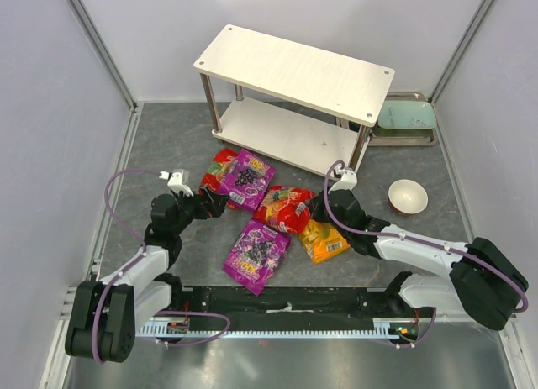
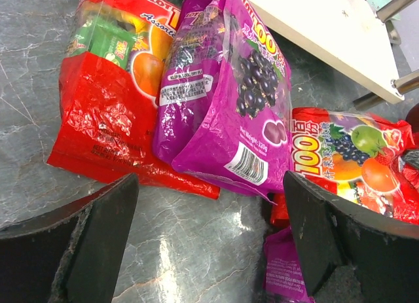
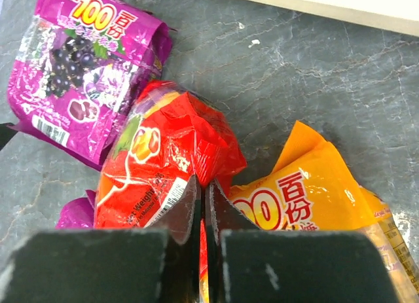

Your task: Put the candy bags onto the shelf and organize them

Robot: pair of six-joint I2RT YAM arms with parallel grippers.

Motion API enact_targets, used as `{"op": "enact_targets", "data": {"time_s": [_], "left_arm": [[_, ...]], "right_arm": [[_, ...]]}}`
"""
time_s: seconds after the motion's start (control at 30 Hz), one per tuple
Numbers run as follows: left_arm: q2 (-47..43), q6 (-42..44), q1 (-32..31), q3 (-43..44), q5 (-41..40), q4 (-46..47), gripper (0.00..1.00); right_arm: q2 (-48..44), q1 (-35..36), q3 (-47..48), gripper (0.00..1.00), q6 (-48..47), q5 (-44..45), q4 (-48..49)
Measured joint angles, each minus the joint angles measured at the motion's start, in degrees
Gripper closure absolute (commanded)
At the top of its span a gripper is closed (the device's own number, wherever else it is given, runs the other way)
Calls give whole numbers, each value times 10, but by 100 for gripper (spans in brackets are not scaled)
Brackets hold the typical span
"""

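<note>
Tightly pinched, crinkly red pouch (image 3: pixel 171 146) (glossy), right gripper (image 3: pixel 203 193)

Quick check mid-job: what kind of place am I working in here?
Probably a lab robot test cell, not a shop: blank white walls box in the grey table, and a bare shelf and loose candy bags look like staged props.

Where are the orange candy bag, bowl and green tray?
orange candy bag (image 1: pixel 326 242), top external view, its middle.
bowl (image 1: pixel 408 196), top external view, bare inside.
green tray (image 1: pixel 407 116), top external view, bare floor.
</note>
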Motion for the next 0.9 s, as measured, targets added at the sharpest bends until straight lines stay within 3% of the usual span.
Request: {"op": "enact_targets", "data": {"time_s": [0.27, 0.5, 0.63, 0.9], "left_arm": [[3, 0, 0, 0, 1, 5, 2], [33, 0, 0, 0, 11, 15, 2], [34, 0, 0, 0, 14, 16, 2], [45, 0, 0, 4, 22, 17, 2]], "right_arm": [[-64, 0, 106, 100, -73, -47, -115], [-60, 0, 363, 100, -161, -99, -270], [-40, 0, 500, 100, -189, -126, -309], [-7, 1, 669, 100, -219, -144, -355]]}}
